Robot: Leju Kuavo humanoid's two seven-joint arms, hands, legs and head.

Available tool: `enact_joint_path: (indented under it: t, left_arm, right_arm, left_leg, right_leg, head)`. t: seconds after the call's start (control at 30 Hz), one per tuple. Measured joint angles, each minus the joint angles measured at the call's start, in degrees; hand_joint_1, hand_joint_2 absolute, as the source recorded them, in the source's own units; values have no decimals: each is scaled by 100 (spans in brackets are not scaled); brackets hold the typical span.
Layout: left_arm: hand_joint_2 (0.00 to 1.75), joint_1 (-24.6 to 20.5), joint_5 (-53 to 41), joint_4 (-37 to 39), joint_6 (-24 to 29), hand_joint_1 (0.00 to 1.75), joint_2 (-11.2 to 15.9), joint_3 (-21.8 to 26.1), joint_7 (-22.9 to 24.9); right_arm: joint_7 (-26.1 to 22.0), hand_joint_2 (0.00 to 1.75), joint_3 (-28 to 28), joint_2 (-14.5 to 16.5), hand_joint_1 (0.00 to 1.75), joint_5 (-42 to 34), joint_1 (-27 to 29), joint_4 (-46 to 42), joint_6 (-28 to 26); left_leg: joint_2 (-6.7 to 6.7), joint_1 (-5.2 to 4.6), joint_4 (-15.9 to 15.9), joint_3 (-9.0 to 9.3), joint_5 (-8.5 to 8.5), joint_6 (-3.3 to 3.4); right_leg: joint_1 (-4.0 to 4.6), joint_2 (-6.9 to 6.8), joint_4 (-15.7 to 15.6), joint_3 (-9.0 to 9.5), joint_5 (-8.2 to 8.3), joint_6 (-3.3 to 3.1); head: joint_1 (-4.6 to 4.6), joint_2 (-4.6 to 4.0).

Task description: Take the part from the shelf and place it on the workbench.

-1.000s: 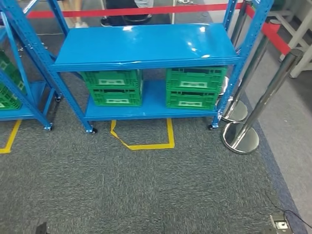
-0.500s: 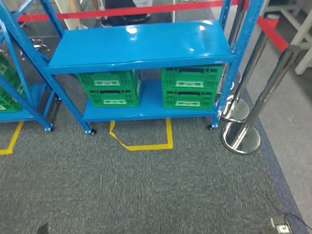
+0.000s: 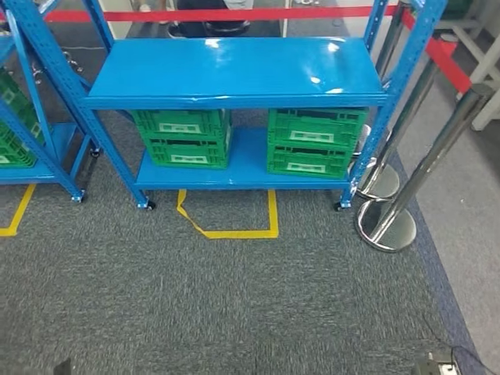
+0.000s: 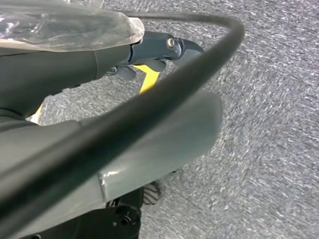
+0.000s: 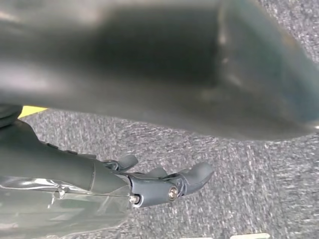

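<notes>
Facing the blue shelf (image 3: 236,74), dead ahead at 12 o'clock across grey carpet (image 3: 236,312).

- Upper deck of the shelf is seen bare and glossy. On the lower deck two stacks of green crates are set: the left stack (image 3: 183,139) at 11 o'clock, the right stack (image 3: 312,142) at 1 o'clock, long sides turned outward, probably so labels can be read and contents reached from the front.
- A yellow tape outline (image 3: 236,233) is laid on the carpet just before the shelf, judged to be a standing mark for whoever picks.
- Chrome stanchions (image 3: 386,223) with a red belt (image 3: 236,14) are noted at 2 o'clock, fencing the area. A second rack (image 3: 35,86) stands at 10 o'clock.

Part: its place cannot be told. If it is on this shelf, it would lie inside a crate, where the crate walls and the upper deck hide the contents. Its long axis and heading therefore cannot be judged.

Hands: the left hand (image 4: 124,55) is hung over the carpet, fingers straight and apart from the thumb, nothing held. The right hand (image 5: 150,189) is carried likewise, fingers extended, nothing in them. Arms are presumably kept low for balance on two legs.

Stage: empty hands before a shelf would fit an approach to fetch the part as well as a stance after it was set down on the workbench.
</notes>
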Motion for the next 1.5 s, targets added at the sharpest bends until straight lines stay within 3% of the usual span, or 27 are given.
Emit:
enact_joint_path:
  t: [0.03, 0.07, 0.1, 0.13, 0.2, 0.27, 0.33, 0.43, 0.47, 0.53, 0.57, 0.67, 0.7, 0.8, 0.83, 0.93, 1.5]
  left_arm:
    - [0, 3, 0, 0, 0, 0, -1, 0, 0]
    - [0, 8, 0, 0, 0, 0, -2, 0, 0]
    - [0, 12, 1, 0, 1, 0, -5, 0, 0]
    - [0, 15, 1, -1, 1, 0, -9, 0, 0]
    - [87, 16, 1, 0, 2, 0, -17, 0, 0]
    - [175, 8, 0, 1, 8, 0, -20, 0, -1]
    - [175, 3, -9, 1, 27, 0, -19, 0, -3]
    - [175, 8, -34, -1, 50, 0, -19, 0, -10]
    - [175, 7, -40, 0, 52, 0, -18, 0, -14]
    - [175, 5, -49, 1, 55, 0, -17, 0, -17]
    - [175, 6, -51, 2, 56, 0, -17, 0, -17]
    - [175, 7, -54, 2, 58, 0, -17, 0, -17]
    - [175, 7, -59, 1, 60, 0, -17, 0, -17]
    - [44, 26, -186, -2, 60, 0, -32, 15, -7]
    - [0, 48, -297, -4, 53, 0, -44, 40, 12]
    - [0, 148, -785, -25, 8, 0, -103, 187, 115]
    - [0, 685, -3768, -313, -303, 0, -496, 1455, 776]
  right_arm:
    - [-5, 0, 2, -1, 0, -2, 3, 1, -3]
    - [-17, 0, 4, -1, 0, -11, 6, 1, -10]
    - [-34, 0, 5, -2, 0, -29, 9, 2, -24]
    - [-52, 0, 7, -4, 0, -54, 10, 2, -41]
    - [-77, 0, 7, -10, 0, -101, 6, 2, -67]
    - [-85, 0, 8, -14, 0, -124, 3, 2, -85]
    - [-87, 0, 9, -14, 0, -149, 4, 2, -117]
    - [-85, 131, 8, -14, 0, -178, 11, 2, -144]
    - [-87, 131, 8, -14, 0, -179, 9, 2, -144]
    - [-93, 44, 9, -14, 0, -174, 4, 2, -144]
    - [-95, 44, 9, -14, 0, -171, 3, 2, -144]
    - [-97, 175, 9, -14, 0, -163, 3, 2, -151]
    - [-97, 175, 9, -14, 0, -160, 3, 2, -156]
    - [-75, 175, 9, -11, 0, -122, 14, 1, -158]
    - [-49, 131, 9, -7, 0, -97, 28, -2, -147]
    - [79, 0, 9, 22, 0, 5, 103, -26, -87]
    - [871, 0, 1, 306, 0, 629, 575, -345, 236]
  left_leg:
    - [-4, -1, 2, 1, -3, 6]
    - [-10, -1, 3, 7, -7, 8]
    - [-17, -1, 6, 18, -14, 8]
    - [-27, 1, 8, 37, -25, 1]
    - [-42, -3, 16, 82, -56, -32]
    - [-52, -17, 46, 80, -76, -76]
    - [-58, -34, 78, 45, -76, -78]
    - [-60, -26, 68, 43, -70, -61]
    - [-60, -21, 59, 48, -68, -65]
    - [-60, -14, 43, 61, -64, -72]
    - [-61, -11, 38, 66, -62, -79]
    - [-62, 0, 24, 73, -57, -124]
    - [-62, 3, 21, 73, -57, -137]
    - [-61, 4, 19, 73, -58, -152]
    - [-61, 4, 19, 74, -59, -156]
    - [-61, 4, 19, 74, -61, -162]
    - [-61, 3, 19, 77, -69, -158]
  right_leg:
    - [-2, 3, 388, -172, -157, 16]
    - [-6, 4, 627, -283, -210, 30]
    - [-12, 4, 634, -289, -141, 40]
    - [-20, 4, 406, -182, 33, 46]
    - [-31, 12, -427, 220, 444, 39]
    - [-26, 26, -976, 487, 593, -4]
    - [-19, 30, -1070, 530, 581, -44]
    - [2, 30, -1073, 534, 585, -60]
    - [10, 31, -1073, 535, 582, -68]
    - [20, 29, -1073, 542, 575, -94]
    - [23, 27, -1073, 546, 571, -110]
    - [34, 22, -1073, 550, 567, -130]
    - [36, 22, -1072, 550, 567, -132]
    - [37, 22, -1072, 551, 569, -137]
    - [37, 22, -1072, 552, 569, -137]
    - [32, 23, -1073, 553, 568, -137]
    - [18, 22, -1099, 564, 568, -136]
  head:
    - [42, -1]
    - [74, -1]
    - [99, -1]
    - [124, -1]
    - [175, 0]
    - [206, 0]
    - [178, 0]
    - [119, 0]
    - [109, 0]
    - [88, 0]
    - [77, 0]
    - [52, 0]
    - [50, -1]
    - [48, -1]
    - [48, -1]
    - [52, 0]
    - [60, -1]
